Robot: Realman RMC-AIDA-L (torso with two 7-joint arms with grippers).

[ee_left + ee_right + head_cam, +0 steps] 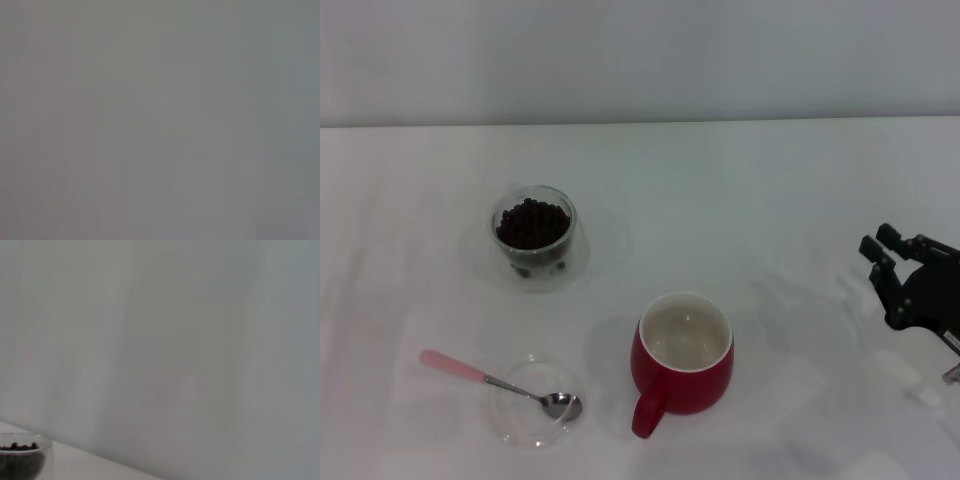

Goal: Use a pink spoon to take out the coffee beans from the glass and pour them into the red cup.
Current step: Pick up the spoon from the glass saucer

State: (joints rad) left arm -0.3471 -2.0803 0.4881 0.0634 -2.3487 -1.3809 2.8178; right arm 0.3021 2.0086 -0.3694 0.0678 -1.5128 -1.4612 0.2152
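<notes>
White bench [770, 200]: my right gripper [885, 258], jaws apart and empty, hovers well right of the red cup [682, 352]; my left gripper is out of view. Left of the cup, the pink spoon [500, 384] rests bowl-first in a clear dish [520, 420]; behind-left, the glass [533, 233] holds the coffee beans [531, 222]

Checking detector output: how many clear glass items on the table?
2: the glass holding the coffee beans, far left; and a flat clear dish near left, under the pink spoon bowl.
</notes>
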